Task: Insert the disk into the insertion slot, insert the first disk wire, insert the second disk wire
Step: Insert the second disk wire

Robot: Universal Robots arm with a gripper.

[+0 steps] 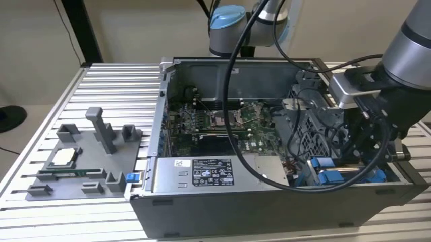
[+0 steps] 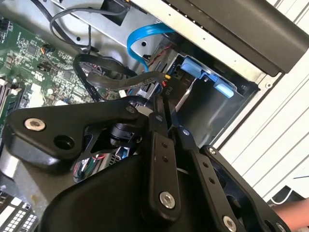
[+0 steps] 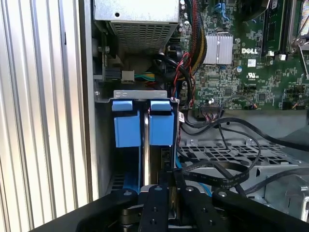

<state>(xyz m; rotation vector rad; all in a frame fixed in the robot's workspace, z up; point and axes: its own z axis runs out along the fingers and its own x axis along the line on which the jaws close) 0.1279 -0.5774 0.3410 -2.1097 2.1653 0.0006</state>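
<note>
In the case's front corner at the exterior view's right, the disk sits down inside the insertion slot. Its two blue carrier tabs show at the mouth and its metal body is mostly hidden. The same blue tabs appear in the other two views. My gripper hangs over the bay, shut on a black wire connector with red and yellow leads. The connector is right at the disk's end; I cannot tell whether it is seated. A blue flat cable loops beside the bay.
The arm reaches into the open computer case. A grey box with a sticker lies along the front wall, a perforated metal cage and loose black cables beside the bay, the motherboard behind. A grey parts tray sits outside.
</note>
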